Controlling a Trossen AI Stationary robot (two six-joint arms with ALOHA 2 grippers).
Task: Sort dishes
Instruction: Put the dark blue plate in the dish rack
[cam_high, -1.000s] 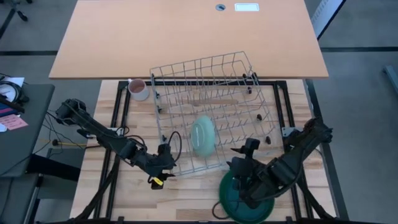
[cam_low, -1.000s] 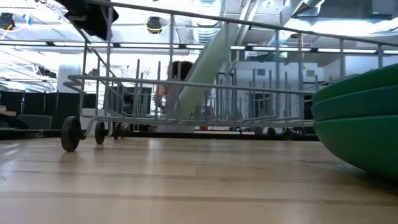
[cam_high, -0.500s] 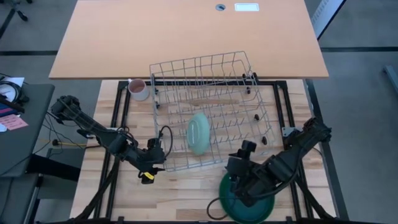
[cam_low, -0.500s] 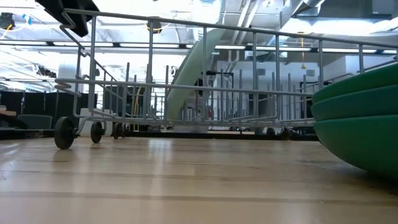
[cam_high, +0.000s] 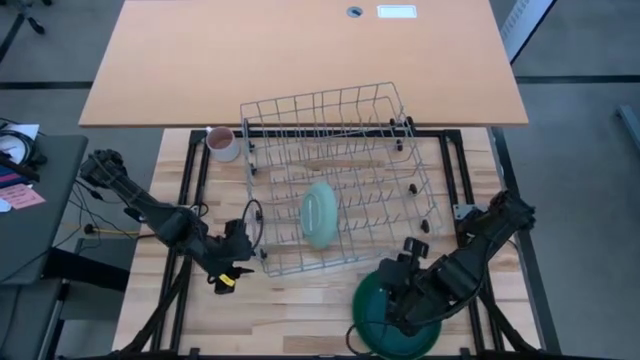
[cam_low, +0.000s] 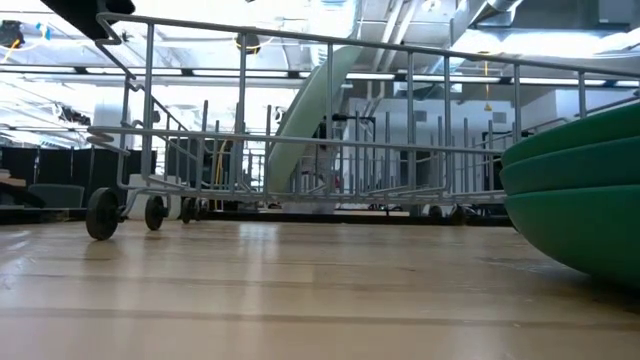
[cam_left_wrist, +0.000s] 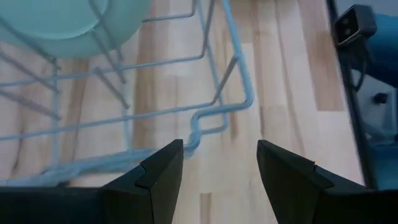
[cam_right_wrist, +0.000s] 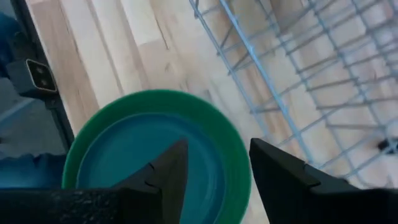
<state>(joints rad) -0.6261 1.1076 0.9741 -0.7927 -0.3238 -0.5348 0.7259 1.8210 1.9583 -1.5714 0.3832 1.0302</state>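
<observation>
One mint plate (cam_high: 322, 215) already upright between the tines of the rack (cam_high: 340, 120); a stack (cam_high: 385, 312) of green plates with a teal plate (cam_right_wrist: 146, 162) on top waiting at the bench's (cam_high: 300, 310) near edge, just right of the rack's near corner. Step in hand, as judged: lifting the teal plate off the stack. Best done by coming down over the rim nearest the rack, pinching the teal rim alone and not the green one under it, tipping the plate up before carrying, then dropping it edge-first into a free slot beside the mint plate without knocking a wire. Right gripper (cam_right_wrist: 214, 165) above the stack: jaws apart, one over the teal face, the other toward the green rim, nothing grasped, contact with the plate not clear. Left gripper (cam_left_wrist: 221, 168) well above the bench by the rack's near left corner: jaws parted, empty, pointing at the corner wire, not visibly touching it. Mug (cam_high: 222, 142) beyond the rack's far left corner, out of play.
</observation>
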